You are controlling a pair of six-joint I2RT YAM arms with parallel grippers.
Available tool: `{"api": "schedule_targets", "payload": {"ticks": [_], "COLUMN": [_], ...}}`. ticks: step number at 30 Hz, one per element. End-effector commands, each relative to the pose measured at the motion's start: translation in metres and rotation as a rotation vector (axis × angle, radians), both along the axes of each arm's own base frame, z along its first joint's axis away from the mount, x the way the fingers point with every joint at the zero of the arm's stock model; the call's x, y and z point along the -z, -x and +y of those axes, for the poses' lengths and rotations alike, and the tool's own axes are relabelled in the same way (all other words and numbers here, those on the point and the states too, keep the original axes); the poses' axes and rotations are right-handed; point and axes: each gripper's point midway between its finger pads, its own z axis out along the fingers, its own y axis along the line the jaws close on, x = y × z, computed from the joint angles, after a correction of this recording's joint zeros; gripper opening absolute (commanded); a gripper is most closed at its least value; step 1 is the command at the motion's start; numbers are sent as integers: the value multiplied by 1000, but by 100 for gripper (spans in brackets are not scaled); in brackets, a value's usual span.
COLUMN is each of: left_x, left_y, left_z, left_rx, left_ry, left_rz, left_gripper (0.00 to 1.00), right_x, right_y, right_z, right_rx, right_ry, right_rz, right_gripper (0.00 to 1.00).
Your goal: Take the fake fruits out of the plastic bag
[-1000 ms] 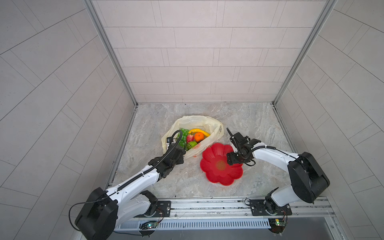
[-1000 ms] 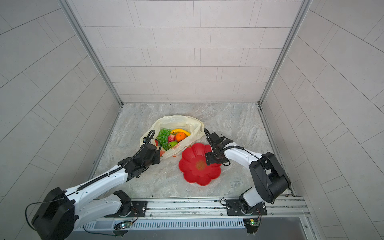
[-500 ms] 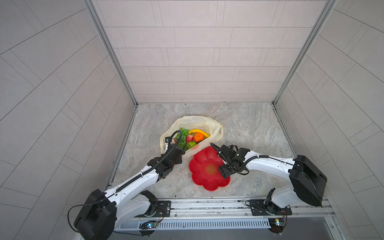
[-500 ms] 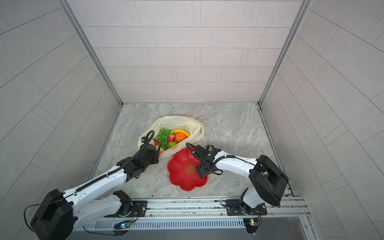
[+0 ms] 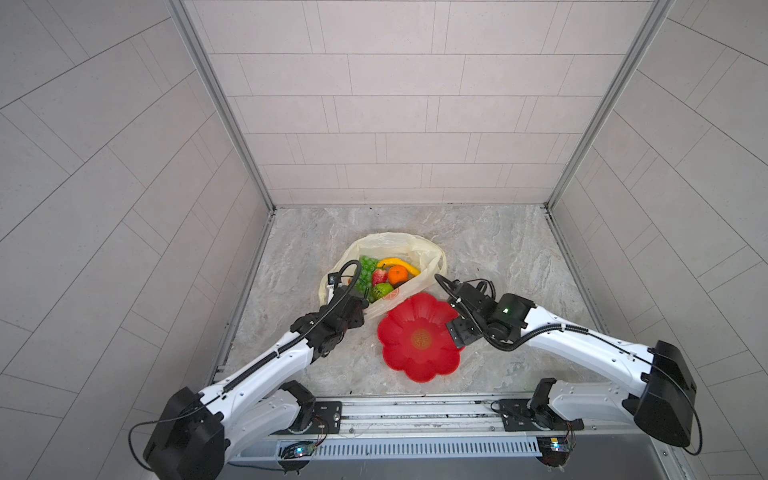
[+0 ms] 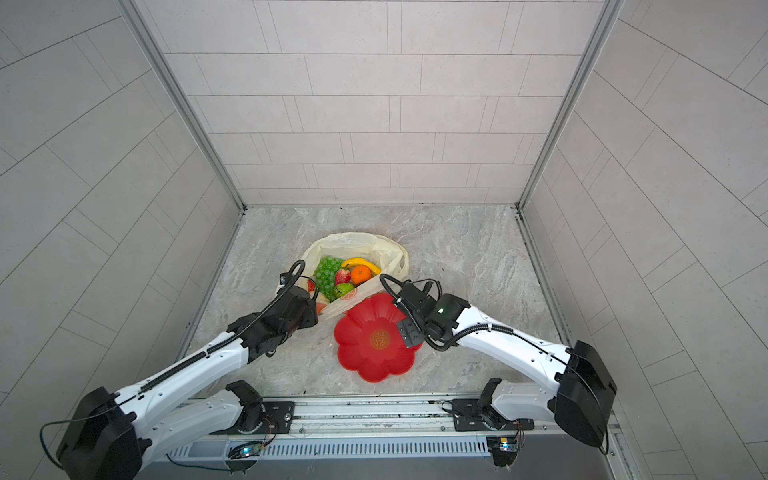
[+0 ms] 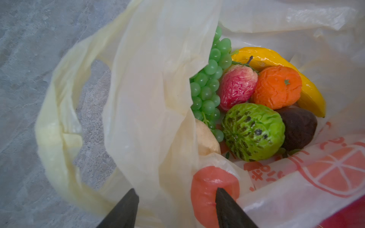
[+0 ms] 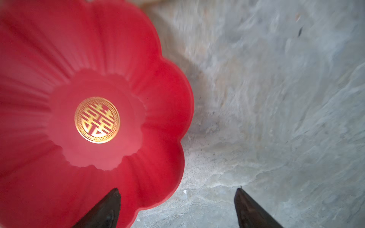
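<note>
Left fingers [image 7: 122,211], right fingers [image 8: 102,211] apart.

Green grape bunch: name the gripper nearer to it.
Left. The left gripper sits at the mouth of the plastic bag, just beside the green grape bunch; the right gripper hovers over the red plate rim, outside the bag.

Both top views look steeply down from above the near edge, sharing nearly the same sight of the whole marble table [image 5: 498,249]. The left wrist camera looks closely into the plastic bag [image 7: 154,88]; the right wrist camera hangs close over the red flower-shaped plate [image 8: 138,59].
</note>
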Motion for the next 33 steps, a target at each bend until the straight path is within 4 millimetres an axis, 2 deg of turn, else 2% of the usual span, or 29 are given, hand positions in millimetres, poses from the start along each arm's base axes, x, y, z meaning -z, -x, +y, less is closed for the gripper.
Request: {"api": "schedule_targets", "payload": {"ticks": [1, 4, 7, 9, 12, 15, 18, 22, 25, 28, 30, 33], "left_x": [-27, -45, -65, -74, -83, -66, -41, -15, 2, 13, 19, 26], "left_y": [15, 18, 8, -4, -24, -47, -66, -82, -84, -84, -85, -89], "left_z": [29, 34, 38, 40, 44, 44, 43, 34, 26, 27, 30, 31], "left_rx": [-167, -207, -235, -242, -293, -314, -303, -238, -211, -215, -225, -231], "left_ry": [-32, -40, -57, -93, -183, -181, -121, -137, -90, -70, -59, -19], "left_rz": [34, 48, -18, -67, -83, -41, 48, 163, 191, 211, 227, 247], "left_gripper": [80, 85, 89, 94, 97, 97, 97, 93, 92, 90, 86, 73], "right_x": [-39, -64, -77, -79, -75, -60, -34, 6, 28, 42, 51, 62], "right_y": [-22, -43, -63, -76, -97, -120, -141, -165, -170, -170, -169, -170], "right_z": [8, 32, 53, 67, 86, 99, 106, 92, 75, 68, 67, 68], "right_rx": [-2, -13, -27, -44, -48, -36, -14, 77, 127, 137, 138, 138], "right_ry": [-42, -112, -125, -120, -137, -125, -88, 25, 94, 94, 97, 92], "right_rz": [-150, -216, -228, -219, -187, -130, -65, -13, 2, 5, 24, 41], "right_gripper": [87, 86, 86, 85, 85, 84, 83, 84, 84, 84, 83, 80]}}
